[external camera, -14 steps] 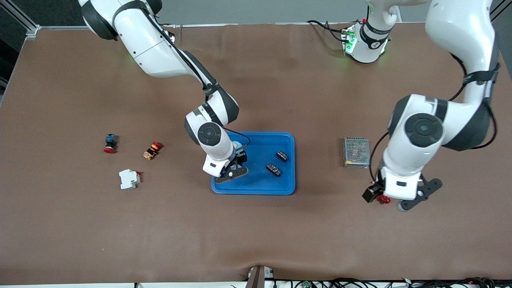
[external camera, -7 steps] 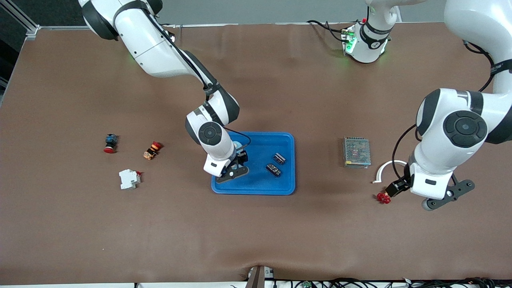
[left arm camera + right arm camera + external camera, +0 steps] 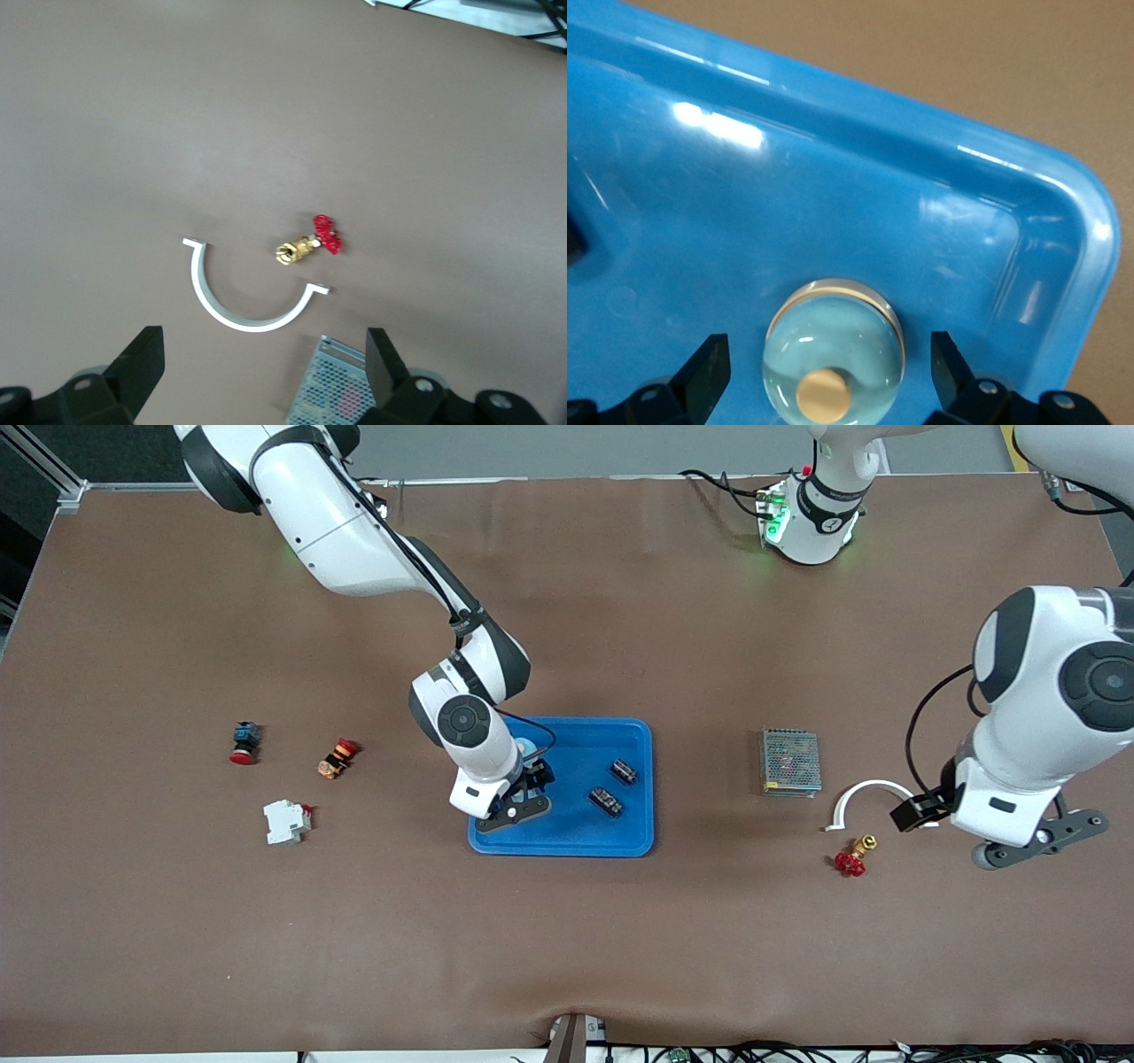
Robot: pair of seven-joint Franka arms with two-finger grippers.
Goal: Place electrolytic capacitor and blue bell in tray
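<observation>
— Nearest the front camera, what have you got?

— Toward the left arm's end of the table I see a small red-handled brass valve (image 3: 850, 859), with a white curved bracket (image 3: 864, 795) just beside it and a little farther from the camera. My left gripper (image 3: 1035, 841) hangs over bare table near that bracket; in the left wrist view its fingers (image 3: 137, 363) stand wide apart with nothing between them, and the valve (image 3: 310, 246) and bracket (image 3: 251, 299) lie well below it.

— And in the middle?

— The tray (image 3: 631, 841) sits mid-table. My right gripper (image 3: 523, 788) is down inside it, at the tray's end toward the right arm. Its fingers (image 3: 709, 370) are spread on either side of the blue bell (image 3: 834, 350), which rests on the tray floor; I see a gap on both sides, so the bell is let go, not gripped. Two dark electrolytic capacitors (image 3: 606, 801) lie in the tray too, one slightly farther from the camera than its mate and both toward the left arm's end.

— Anything else around?

— A metal mesh-covered box (image 3: 789, 762) sits between the tray and the bracket. Toward the right arm's end lie a white breaker block (image 3: 286, 821), an orange-and-red button (image 3: 337, 757) and, farthest out, a red button with a dark blue body (image 3: 243, 742).
</observation>
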